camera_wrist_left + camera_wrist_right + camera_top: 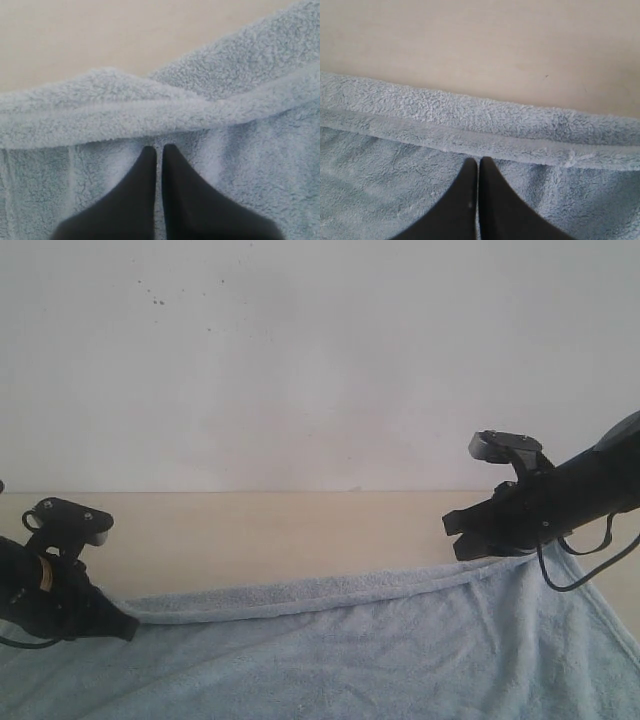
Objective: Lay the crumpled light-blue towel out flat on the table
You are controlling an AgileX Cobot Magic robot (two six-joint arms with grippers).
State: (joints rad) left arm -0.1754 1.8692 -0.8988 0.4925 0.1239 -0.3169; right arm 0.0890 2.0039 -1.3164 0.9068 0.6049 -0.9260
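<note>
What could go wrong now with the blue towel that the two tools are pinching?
The hem of the towel looks folded over between the left tool and the right tool; letting go now could leave that fold on the table. Both tools seem to pinch only a thin bit by the hem, so a hard pull might make it slip out.

Flat diffuse light, hazy exterior; towel [400, 640] washed-out, shadows faint.
</note>
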